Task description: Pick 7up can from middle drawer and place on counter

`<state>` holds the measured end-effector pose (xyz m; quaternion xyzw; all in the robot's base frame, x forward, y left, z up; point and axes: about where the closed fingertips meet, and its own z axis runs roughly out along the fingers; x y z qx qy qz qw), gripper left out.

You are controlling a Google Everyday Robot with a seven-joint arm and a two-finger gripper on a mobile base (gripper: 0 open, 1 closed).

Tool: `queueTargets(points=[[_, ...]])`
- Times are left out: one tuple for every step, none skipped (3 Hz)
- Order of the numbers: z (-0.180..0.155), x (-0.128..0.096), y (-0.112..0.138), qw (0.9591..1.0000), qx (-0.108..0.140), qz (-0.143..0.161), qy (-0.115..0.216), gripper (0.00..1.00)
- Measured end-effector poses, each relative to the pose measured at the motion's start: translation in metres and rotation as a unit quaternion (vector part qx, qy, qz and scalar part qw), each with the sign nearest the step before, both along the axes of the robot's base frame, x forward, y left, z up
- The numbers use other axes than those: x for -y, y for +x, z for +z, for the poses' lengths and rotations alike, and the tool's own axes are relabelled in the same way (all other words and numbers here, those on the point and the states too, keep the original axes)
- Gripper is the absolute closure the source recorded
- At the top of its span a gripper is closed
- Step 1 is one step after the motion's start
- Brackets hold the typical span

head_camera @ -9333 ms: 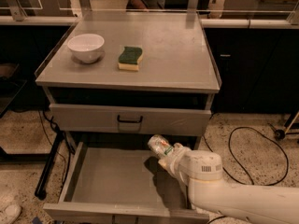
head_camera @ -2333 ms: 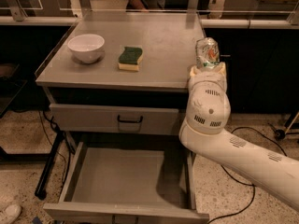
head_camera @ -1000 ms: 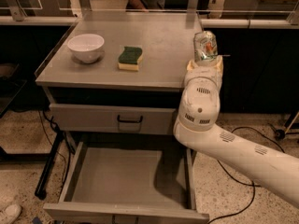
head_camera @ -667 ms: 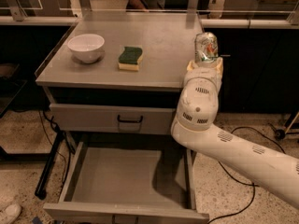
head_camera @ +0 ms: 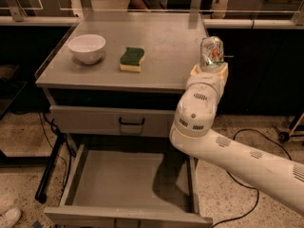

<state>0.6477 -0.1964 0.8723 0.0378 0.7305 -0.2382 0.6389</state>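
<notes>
The 7up can [head_camera: 211, 52], dented and silvery-green with red marks, stands upright in my gripper [head_camera: 209, 68] at the right front edge of the counter [head_camera: 161, 46]. My gripper is shut on the can's lower part, and the white arm hides the can's base. I cannot tell whether the can rests on the counter or hangs just above it. Below, the middle drawer [head_camera: 118, 179] is pulled out, its grey floor bare.
A white bowl [head_camera: 87, 48] and a green-and-yellow sponge [head_camera: 131, 59] sit on the counter's left half. Clear side guards [head_camera: 57, 46] line the counter's edges. The top drawer [head_camera: 128, 121] is closed. Cables [head_camera: 242, 184] lie on the floor at right.
The can came out of the drawer and up to the counter's right edge. Over the last second the arm shifted slightly left with the can still held.
</notes>
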Motion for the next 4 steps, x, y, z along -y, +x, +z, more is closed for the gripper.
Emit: queueTargets(points=[[0.002, -0.002, 0.007, 0.9998, 0.017, 0.003, -0.012, 1.00], [0.005, -0.010, 0.016, 0.9983, 0.015, 0.034, -0.045, 1.00], [0.004, -0.009, 0.016, 0.9982, 0.012, 0.031, -0.051, 1.00], [0.012, -0.002, 0.024, 0.9937, -0.004, 0.040, -0.104, 1.00]])
